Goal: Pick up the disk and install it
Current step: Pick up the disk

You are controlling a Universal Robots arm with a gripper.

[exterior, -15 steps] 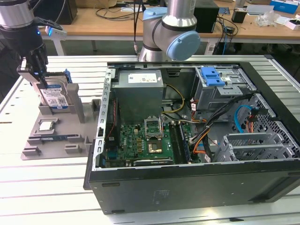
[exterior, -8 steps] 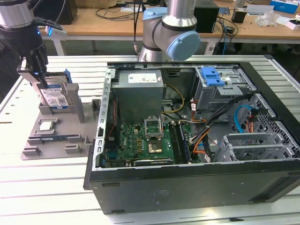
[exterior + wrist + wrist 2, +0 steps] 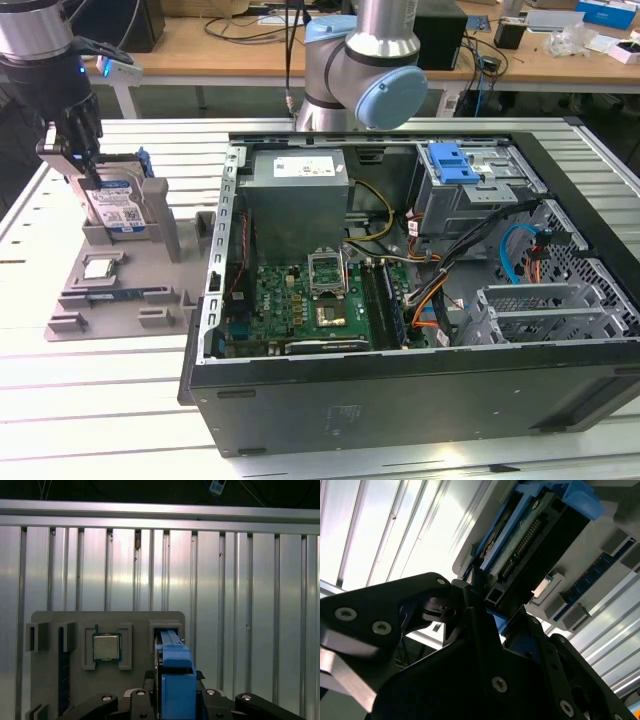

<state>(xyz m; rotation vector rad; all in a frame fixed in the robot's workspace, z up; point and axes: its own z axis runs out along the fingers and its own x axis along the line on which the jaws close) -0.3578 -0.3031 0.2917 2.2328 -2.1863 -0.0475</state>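
Note:
The disk [image 3: 115, 205], a silver drive with a white-and-blue label in a blue carrier, stands on edge in a slot of the grey fixture plate [image 3: 100, 300] at the exterior view's left. My gripper [image 3: 88, 170] reaches down onto its upper edge. In both wrist views the black fingers sit tight against either side of the disk's blue carrier [image 3: 175, 675], its connector end [image 3: 535, 535] just beyond the gripper [image 3: 497, 600]. The disk still rests in its slot.
A small square silver chip [image 3: 106, 646] lies in a pocket of the plate beside the disk. The open computer case [image 3: 400, 250] fills the exterior view's middle and right, with a drive cage and blue latch [image 3: 455, 160] at its far corner. The arm's base [image 3: 350, 60] stands behind it.

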